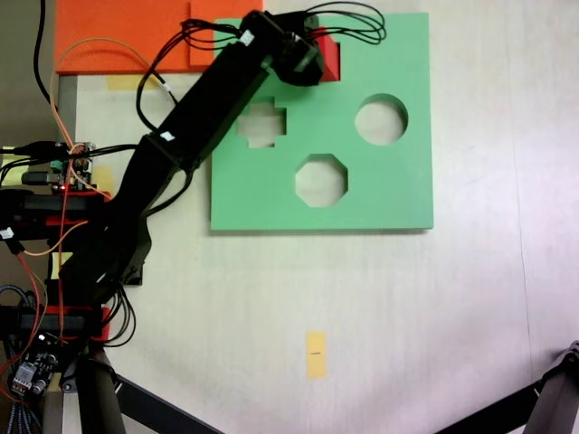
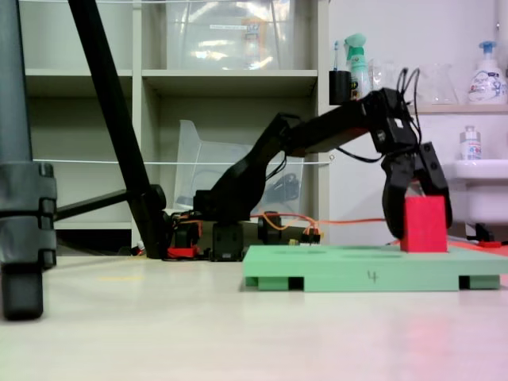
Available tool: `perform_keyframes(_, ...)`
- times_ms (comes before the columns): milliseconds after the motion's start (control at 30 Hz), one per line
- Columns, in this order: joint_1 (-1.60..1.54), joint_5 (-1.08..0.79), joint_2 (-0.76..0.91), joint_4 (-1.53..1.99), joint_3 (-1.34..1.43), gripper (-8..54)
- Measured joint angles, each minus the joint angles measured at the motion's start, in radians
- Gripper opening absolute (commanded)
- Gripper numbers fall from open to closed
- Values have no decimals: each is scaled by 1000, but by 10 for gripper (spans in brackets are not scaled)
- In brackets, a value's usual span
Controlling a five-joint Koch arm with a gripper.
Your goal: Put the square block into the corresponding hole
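The square block (image 2: 423,225), a matte red foam cube, stands upright near the far edge of the green foam board (image 1: 389,194), between the tips of the gripper (image 2: 417,208); jaws on either side of the cube, contact cannot be told; cross-shaped cutout (image 1: 262,124), octagonal cutout (image 1: 321,180) and round cutout (image 1: 381,119) lie open; the square hole is hidden under arm and cube.

In a fixed view the cube (image 1: 331,61) sits at the board's (image 1: 398,181) top edge, the cross cutout (image 1: 264,124) lower left, the octagonal cutout (image 1: 321,180) below.
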Motion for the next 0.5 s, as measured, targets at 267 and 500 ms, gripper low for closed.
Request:
perform_keyframes(267, 0, -2, -40, -12, 0, 190)
perform_keyframes(500, -14, 0, -86, -55, -8, 442)
